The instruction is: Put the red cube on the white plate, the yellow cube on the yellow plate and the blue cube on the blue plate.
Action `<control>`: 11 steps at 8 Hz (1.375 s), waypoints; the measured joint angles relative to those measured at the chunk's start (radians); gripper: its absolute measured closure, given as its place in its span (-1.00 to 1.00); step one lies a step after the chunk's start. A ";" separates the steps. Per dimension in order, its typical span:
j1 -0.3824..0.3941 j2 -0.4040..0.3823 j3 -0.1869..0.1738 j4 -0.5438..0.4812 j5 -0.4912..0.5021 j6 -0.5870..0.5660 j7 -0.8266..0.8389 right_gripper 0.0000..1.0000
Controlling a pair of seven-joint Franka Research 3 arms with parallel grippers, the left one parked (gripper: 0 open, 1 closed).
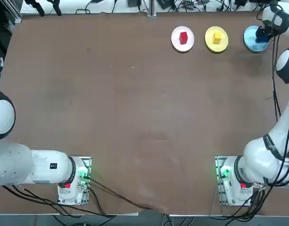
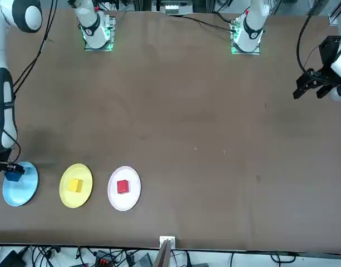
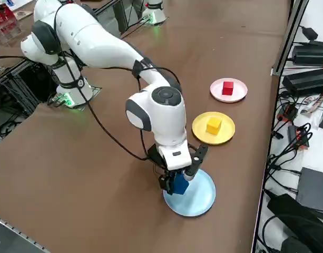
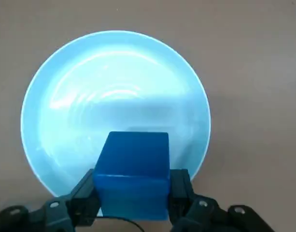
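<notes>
1. We see the right pincer [image 4: 133,203] clamped on the blue cube [image 4: 133,174], holding it over the blue plate [image 4: 114,92], toward the rim nearest the arm rather than the centre.
2. The red cube [image 1: 183,37] already sits on the white plate [image 1: 182,38], and the yellow cube [image 1: 217,37] on the yellow plate [image 1: 216,39]; in the top view the blue plate lies at their 3 o'clock.
3. Our worry: released this close to the rim, the cube could tip over the edge and roll onto the worktop [image 1: 135,117].
4. A release from too high could make it bounce; a push too low could skid the light plate.
5. The wrist and side views show the cube's offset on the plate; the top view hides most of it behind the arm.
6. The side view alone hints at height; the cube looks just above the plate, though we cannot be sure they are apart.
</notes>
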 joint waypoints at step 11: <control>0.002 0.026 0.002 0.008 0.030 0.053 0.057 -1.00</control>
